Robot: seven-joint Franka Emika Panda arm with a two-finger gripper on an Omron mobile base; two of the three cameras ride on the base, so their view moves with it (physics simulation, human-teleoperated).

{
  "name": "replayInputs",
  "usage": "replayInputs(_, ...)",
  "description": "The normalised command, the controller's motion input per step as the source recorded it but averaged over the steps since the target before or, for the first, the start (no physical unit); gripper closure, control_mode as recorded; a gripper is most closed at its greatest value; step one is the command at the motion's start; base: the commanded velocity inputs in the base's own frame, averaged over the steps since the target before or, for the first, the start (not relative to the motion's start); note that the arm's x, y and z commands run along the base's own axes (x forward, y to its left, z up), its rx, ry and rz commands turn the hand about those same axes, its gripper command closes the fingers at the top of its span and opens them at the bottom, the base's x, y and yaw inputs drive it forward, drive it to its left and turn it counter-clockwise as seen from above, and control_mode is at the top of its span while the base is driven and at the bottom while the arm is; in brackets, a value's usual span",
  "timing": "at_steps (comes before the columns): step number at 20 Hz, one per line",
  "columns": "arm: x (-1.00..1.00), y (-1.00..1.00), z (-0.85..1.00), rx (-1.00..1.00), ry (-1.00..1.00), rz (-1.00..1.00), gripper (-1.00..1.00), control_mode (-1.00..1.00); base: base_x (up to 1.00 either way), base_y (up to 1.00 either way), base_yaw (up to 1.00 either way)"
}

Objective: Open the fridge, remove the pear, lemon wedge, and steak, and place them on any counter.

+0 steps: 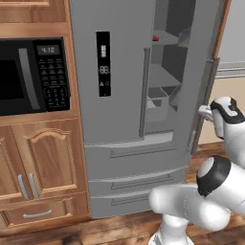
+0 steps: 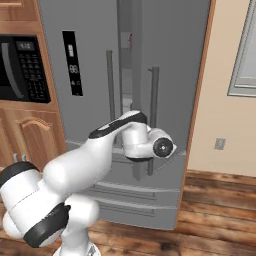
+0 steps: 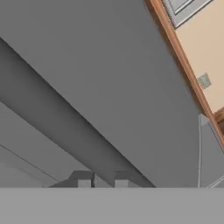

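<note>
The grey fridge [image 1: 119, 72] stands with its right door [image 2: 175, 65] swung partly open and its left door shut. On an upper shelf inside lies a small red piece, the steak [image 1: 155, 38], also glimpsed through the door gap [image 2: 131, 36]. The pear and the lemon wedge are hidden. My gripper [image 1: 203, 113] is at the edge of the open door, level with its vertical bar handle [image 2: 154, 100]. In the hand view the gripper [image 3: 102, 180] is shut on that handle [image 3: 57, 118], which runs diagonally down between the fingertips [image 3: 83, 181].
A black microwave [image 1: 28, 76] sits in wooden cabinetry [image 1: 43, 162] left of the fridge. Fridge drawers [image 1: 134, 177] lie below the doors. A beige wall with an outlet [image 2: 219, 144] and a window [image 2: 245, 50] is right of the fridge, over wooden floor [image 2: 220, 210].
</note>
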Motion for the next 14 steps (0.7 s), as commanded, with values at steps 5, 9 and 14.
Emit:
replayInputs(5, -0.99, -0.95, -0.37, -0.02, 0.0, 0.06, 1.0, -1.0, 0.0, 0.0, 0.0)
replayInputs(9, -0.94, -0.38, 0.0, -0.05, -0.07, 0.07, 1.0, -1.0, 0.0, 0.0, 0.0)
replayInputs(14, -0.67, 0.29, 0.59, -0.08, 0.01, -0.01, -1.0, -1.0, 0.0, 0.0, 0.0)
